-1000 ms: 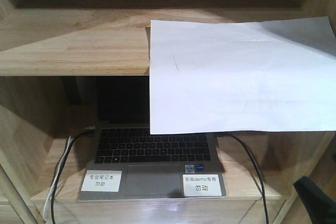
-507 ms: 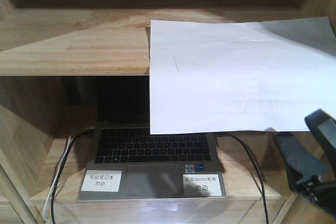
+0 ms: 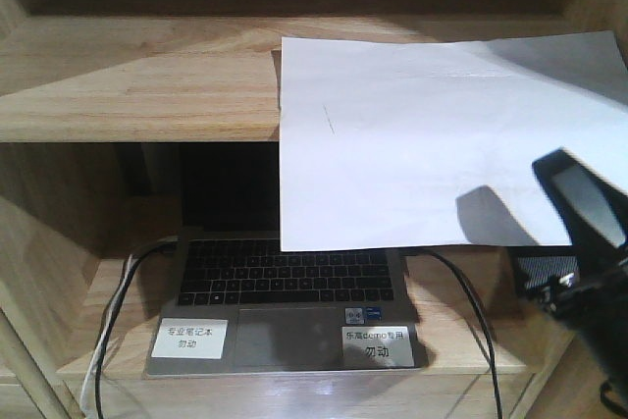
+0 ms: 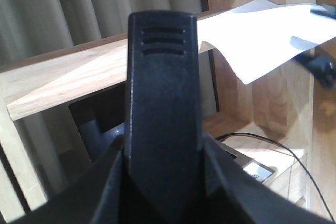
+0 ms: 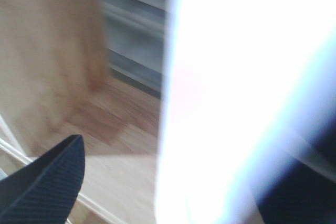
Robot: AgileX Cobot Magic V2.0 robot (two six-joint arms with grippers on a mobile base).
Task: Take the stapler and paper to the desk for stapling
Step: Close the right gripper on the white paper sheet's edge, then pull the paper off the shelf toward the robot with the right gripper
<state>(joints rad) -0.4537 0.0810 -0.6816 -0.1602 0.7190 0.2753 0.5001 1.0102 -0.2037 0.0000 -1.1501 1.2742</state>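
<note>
The white paper (image 3: 432, 134) lies on a wooden shelf, its front half hanging over the edge. My right gripper (image 3: 564, 242) is open at the sheet's lower right edge, one finger in front of the paper and one below it. In the right wrist view the blurred paper (image 5: 236, 93) fills the gap between the spread fingers (image 5: 52, 187). A black stapler (image 4: 163, 93) with three grooves near its tip stands upright in my left gripper (image 4: 164, 182), which is shut on it. The left wrist view also shows the paper (image 4: 262, 35). The desk is out of view.
The light wood shelving unit (image 3: 137, 85) holds an open laptop (image 3: 285, 311) on its lower shelf, with two white labels and cables on both sides. The shelf's side panels close in left and right. Grey curtains (image 4: 63, 9) hang behind.
My right gripper has risen from the lower right corner up to the paper's overhanging right edge and now throws a shadow on the sheet. The paper has not moved.
</note>
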